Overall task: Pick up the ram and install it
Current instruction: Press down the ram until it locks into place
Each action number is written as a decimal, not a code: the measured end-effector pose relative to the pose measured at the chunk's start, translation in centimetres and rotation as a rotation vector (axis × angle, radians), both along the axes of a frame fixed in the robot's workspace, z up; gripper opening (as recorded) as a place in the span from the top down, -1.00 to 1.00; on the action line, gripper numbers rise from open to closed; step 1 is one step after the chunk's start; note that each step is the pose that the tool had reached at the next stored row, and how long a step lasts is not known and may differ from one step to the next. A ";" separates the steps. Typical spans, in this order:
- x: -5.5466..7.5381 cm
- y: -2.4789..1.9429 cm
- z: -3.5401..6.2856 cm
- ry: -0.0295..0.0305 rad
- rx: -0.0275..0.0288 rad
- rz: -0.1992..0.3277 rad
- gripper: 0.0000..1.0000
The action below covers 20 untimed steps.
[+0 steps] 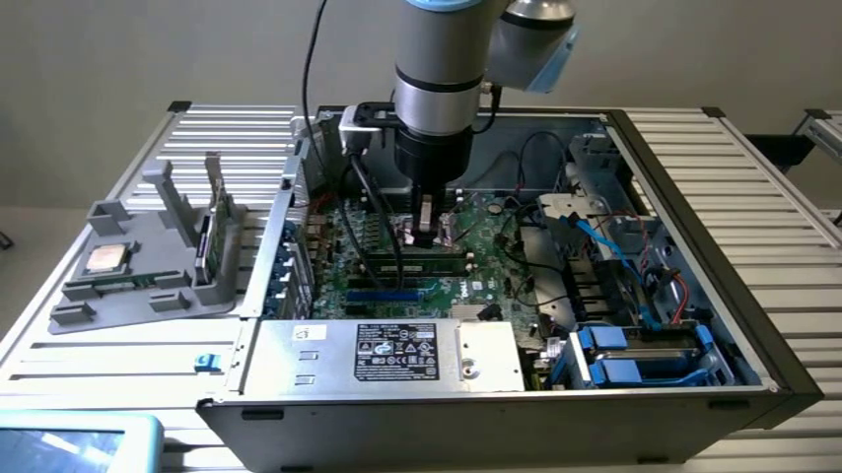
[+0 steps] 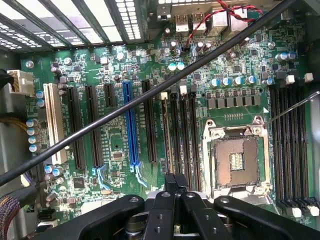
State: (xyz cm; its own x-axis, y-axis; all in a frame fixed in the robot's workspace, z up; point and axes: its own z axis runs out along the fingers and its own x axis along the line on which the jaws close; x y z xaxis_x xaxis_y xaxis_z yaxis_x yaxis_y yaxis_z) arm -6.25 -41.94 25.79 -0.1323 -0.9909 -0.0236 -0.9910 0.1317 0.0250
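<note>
While the gripper hangs low inside the open computer case, its fingers are drawn together over the bank of memory slots just beside the empty processor socket. In the wrist view a thin stick, the ram, appears to stand edge-on in the slot directly below the fingers, though the fingers do not pinch it, and whether they press on its top edge cannot be told. Doing this step well looks like a matter of keeping the stick upright and square to its slot, with its notch matched to the slot's key, and pushing straight down so both ends seat evenly. A tilt would likely bind one end and leave the other proud. The black cable crossing the motherboard in the wrist view passes over the slots, so it is worth keeping clear of the press. Outside the case, on the exterior view's left, the grey parts holder has a square silver chip lying on it.
</note>
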 end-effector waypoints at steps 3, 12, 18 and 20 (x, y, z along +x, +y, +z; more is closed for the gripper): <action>0.0 0.01 -0.06 0.0000 -0.0003 -0.037 0.81; 0.0 0.01 -0.22 -0.0001 -0.0013 -0.152 0.81; 0.0 0.01 -0.29 0.0000 -0.0022 -0.229 0.81; 0.0 0.01 -0.31 -0.0001 -0.0025 -0.254 0.81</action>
State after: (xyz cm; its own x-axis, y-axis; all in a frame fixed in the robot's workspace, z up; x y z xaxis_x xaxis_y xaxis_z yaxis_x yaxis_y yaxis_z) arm -6.24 -41.93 25.48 -0.3772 -0.9259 -0.0212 -0.9260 0.3767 0.0243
